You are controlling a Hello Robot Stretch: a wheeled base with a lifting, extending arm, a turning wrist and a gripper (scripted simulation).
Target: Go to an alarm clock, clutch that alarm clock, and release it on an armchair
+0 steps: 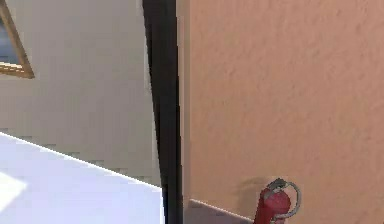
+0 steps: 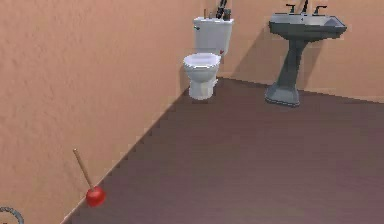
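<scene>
Red rubber plunger (image 2: 94, 195) stands on the dark brown floor (image 2: 250, 160), white ceramic toilet (image 2: 203, 70) and grey pedestal sink (image 2: 303, 27) beyond. End effector's state cannot be told.

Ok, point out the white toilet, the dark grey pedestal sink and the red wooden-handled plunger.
White toilet (image 2: 200, 72): arm side view, on the bowl.
Dark grey pedestal sink (image 2: 305, 26): arm side view, on the basin.
Red wooden-handled plunger (image 2: 95, 197): arm side view, on the rubber cup.

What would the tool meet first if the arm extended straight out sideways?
The floor looks free at first; farther out, probably the white toilet or the wall beside it, though depth is unclear.
</scene>
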